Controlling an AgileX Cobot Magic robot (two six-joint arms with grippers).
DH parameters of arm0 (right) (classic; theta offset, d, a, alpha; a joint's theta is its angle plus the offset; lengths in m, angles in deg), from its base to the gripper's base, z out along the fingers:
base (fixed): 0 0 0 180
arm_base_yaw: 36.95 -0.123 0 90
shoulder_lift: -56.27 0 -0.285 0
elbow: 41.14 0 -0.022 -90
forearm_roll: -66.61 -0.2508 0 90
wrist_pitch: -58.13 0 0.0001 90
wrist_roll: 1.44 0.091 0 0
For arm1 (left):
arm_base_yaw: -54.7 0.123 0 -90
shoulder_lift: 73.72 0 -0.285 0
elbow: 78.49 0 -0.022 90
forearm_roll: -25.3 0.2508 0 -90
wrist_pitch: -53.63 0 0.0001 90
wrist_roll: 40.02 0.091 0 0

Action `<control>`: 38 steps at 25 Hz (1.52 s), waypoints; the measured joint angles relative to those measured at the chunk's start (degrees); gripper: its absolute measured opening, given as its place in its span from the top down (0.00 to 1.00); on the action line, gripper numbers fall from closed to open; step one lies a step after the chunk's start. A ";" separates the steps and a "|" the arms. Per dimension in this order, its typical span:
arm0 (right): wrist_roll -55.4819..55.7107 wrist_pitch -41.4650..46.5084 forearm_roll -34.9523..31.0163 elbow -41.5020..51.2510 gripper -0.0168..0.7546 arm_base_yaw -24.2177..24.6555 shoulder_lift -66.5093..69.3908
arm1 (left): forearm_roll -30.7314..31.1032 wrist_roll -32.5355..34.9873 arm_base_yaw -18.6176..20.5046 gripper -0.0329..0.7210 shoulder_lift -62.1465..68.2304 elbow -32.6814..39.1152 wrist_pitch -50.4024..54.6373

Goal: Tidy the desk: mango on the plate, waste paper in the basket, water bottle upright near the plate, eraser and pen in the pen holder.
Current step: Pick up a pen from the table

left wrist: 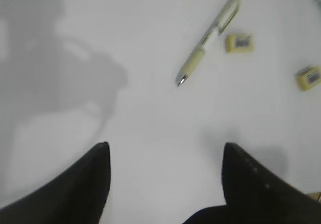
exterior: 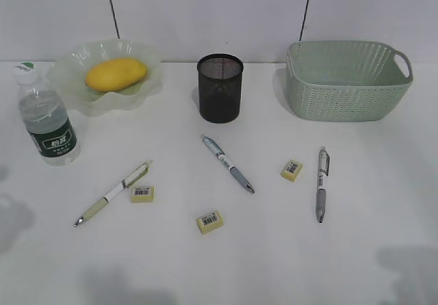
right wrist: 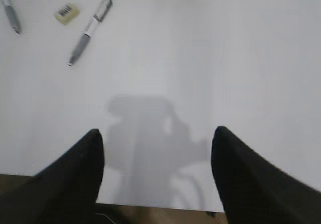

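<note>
Not much of the robot shows, honestly. The left gripper (left wrist: pixel 165 158) is two matte black fingers (left wrist: pixel 85 184), broad at the base and tapering to blunt rounded tips, with a faint row of small dots along the inner edge of one. The right gripper (right wrist: pixel 158 143) looks the same: plain black tapered fingers (right wrist: pixel 70 179), no markings.

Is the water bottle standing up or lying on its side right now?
Upright. The water bottle stands on its base on the desk, white cap at the top, just left of the plate.
</note>
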 joint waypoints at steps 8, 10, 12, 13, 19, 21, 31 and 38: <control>0.89 -10.45 0.78 -3.61 0.29 0.00 15.29 | -2.67 0.05 0.00 0.26 -15.72 0.00 0.04; 1.28 -11.53 0.64 -4.90 0.29 0.00 18.66 | -2.39 0.05 0.00 0.26 -19.00 0.00 0.68; 2.08 -12.01 0.96 -6.71 0.29 0.00 22.20 | -1.86 0.05 0.00 0.26 -22.07 0.00 1.71; 2.32 -12.16 0.83 -7.49 0.29 0.00 23.69 | -1.54 0.05 0.00 0.26 -23.59 0.00 2.51; 3.71 -11.15 -0.96 -13.35 0.29 0.00 34.63 | 1.99 -0.01 0.00 0.26 -30.26 0.00 8.19; 3.85 -10.78 -1.94 -14.87 0.29 0.00 37.14 | 3.76 -0.19 0.00 0.26 -32.30 0.00 9.19; 4.02 -9.00 -4.15 -21.51 0.29 0.00 50.79 | 8.65 -0.41 0.00 0.29 -40.05 6.67 11.16; 7.47 -9.16 -3.59 -23.19 0.29 -4.01 58.38 | 8.69 -0.10 0.00 0.34 -44.36 8.73 9.56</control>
